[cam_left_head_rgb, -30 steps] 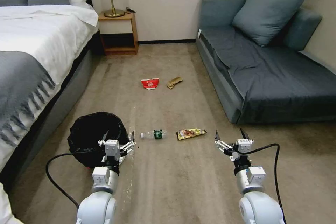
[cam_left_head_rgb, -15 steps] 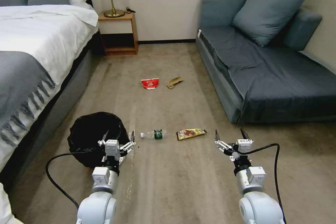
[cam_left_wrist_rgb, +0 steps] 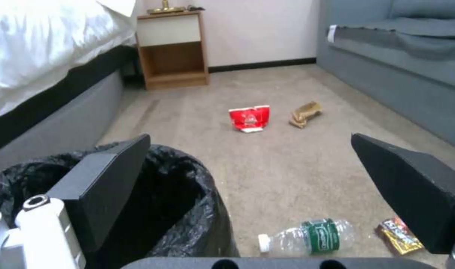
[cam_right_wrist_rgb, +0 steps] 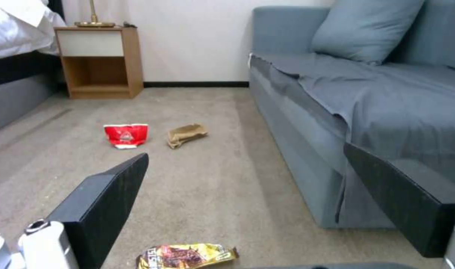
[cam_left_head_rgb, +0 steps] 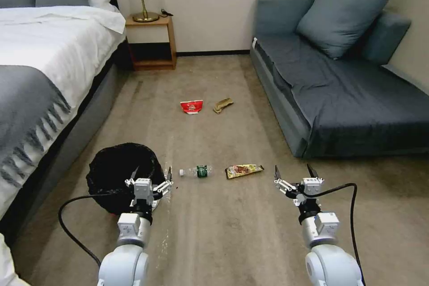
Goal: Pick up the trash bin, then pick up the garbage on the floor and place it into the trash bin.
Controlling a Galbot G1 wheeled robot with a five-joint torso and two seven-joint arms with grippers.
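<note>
Head view gives you the trash bin [cam_left_head_rgb: 119, 174] on the carpet [cam_left_head_rgb: 214, 228] beside the bed [cam_left_head_rgb: 40, 76], with the left gripper [cam_left_head_rgb: 151, 175] hanging over its near-right rim, jaws spread wide and holding nothing. The right gripper [cam_left_head_rgb: 293, 170] hovers over bare floor, jaws apart too. Expect the bin to be light but stiff; its glossy bag liner looks slippery and loose, so pinch the rim wall itself. The bottle [cam_left_head_rgb: 197, 171] and wrapper [cam_left_head_rgb: 243, 170] lie just beyond, both probably light and crushable.
</note>
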